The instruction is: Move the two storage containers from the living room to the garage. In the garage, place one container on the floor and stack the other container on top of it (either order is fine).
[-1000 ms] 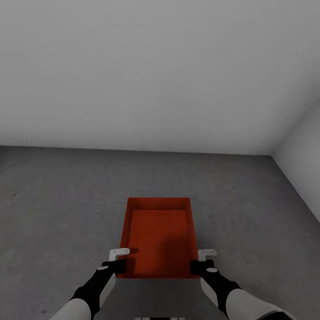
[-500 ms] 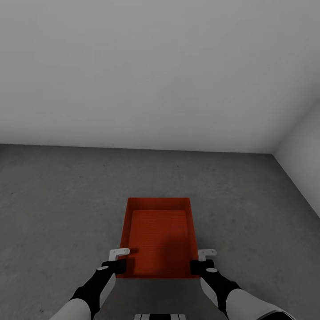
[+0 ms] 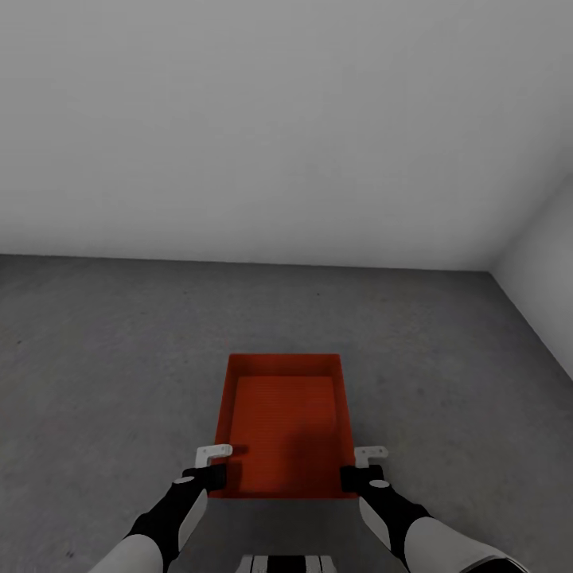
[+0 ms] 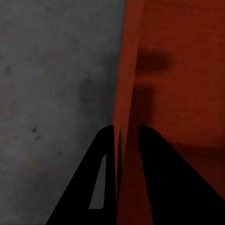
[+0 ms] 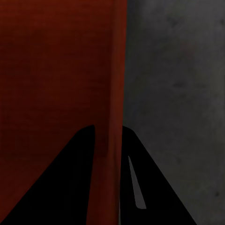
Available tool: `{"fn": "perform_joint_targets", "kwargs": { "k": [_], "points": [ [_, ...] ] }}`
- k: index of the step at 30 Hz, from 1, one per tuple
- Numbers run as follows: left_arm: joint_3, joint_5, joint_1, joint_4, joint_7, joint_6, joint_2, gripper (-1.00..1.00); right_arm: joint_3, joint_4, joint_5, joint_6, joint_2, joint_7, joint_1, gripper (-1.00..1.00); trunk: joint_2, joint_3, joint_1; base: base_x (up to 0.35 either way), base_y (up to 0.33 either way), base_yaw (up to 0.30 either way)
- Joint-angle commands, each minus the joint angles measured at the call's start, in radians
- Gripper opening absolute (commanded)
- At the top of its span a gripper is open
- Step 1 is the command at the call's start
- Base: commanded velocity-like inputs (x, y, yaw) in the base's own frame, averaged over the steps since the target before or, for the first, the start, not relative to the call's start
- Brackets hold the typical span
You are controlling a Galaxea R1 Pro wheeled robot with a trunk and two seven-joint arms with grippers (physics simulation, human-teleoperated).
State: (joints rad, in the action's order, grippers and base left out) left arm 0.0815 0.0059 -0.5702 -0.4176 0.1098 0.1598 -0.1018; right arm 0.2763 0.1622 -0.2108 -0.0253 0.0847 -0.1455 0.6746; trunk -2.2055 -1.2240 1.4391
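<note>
Both grippers' fingers pinch the side walls of one red-orange storage container [image 3: 285, 426], left gripper [image 3: 213, 476] and right gripper [image 3: 354, 477], above the concrete floor [image 3: 103, 374].

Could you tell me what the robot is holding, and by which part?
Storage container: left gripper and right gripper each pinch a side wall.
</note>
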Motion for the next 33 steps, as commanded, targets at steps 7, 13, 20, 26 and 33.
{"fn": "perform_joint_targets", "kwargs": {
  "k": [7,13,20,26,33],
  "points": [
    [0.038,-0.018,0.000,-0.006,0.033,-0.019,0.002,-1.00,-0.045,-0.002,-0.012,-0.004,-0.008,-0.007,0.000,-1.00,-0.029,-0.013,0.015,0.000,0.000,0.000],
    [0.037,-0.018,0.000,-0.006,0.033,-0.019,0.002,-1.00,-0.045,-0.002,-0.012,-0.005,-0.008,-0.007,0.000,-1.00,-0.029,-0.013,0.015,0.000,0.000,0.000],
    [0.037,-0.018,0.000,-0.006,0.033,-0.019,0.002,-1.00,-0.045,-0.002,-0.012,-0.005,-0.008,-0.007,0.000,-1.00,-0.029,-0.013,0.015,0.000,0.000,0.000],
    [0.037,-0.018,0.000,-0.006,0.033,-0.019,0.002,-1.00,-0.044,-0.002,-0.012,-0.005,-0.008,-0.006,0.000,-1.00,-0.029,-0.013,0.015,0.000,0.000,0.000],
    [0.036,-0.017,0.000,-0.006,0.032,-0.018,0.003,-1.00,-0.044,-0.001,-0.012,-0.003,-0.008,-0.007,0.000,-1.00,-0.029,-0.013,0.015,0.000,0.000,0.000]
  ]
}}
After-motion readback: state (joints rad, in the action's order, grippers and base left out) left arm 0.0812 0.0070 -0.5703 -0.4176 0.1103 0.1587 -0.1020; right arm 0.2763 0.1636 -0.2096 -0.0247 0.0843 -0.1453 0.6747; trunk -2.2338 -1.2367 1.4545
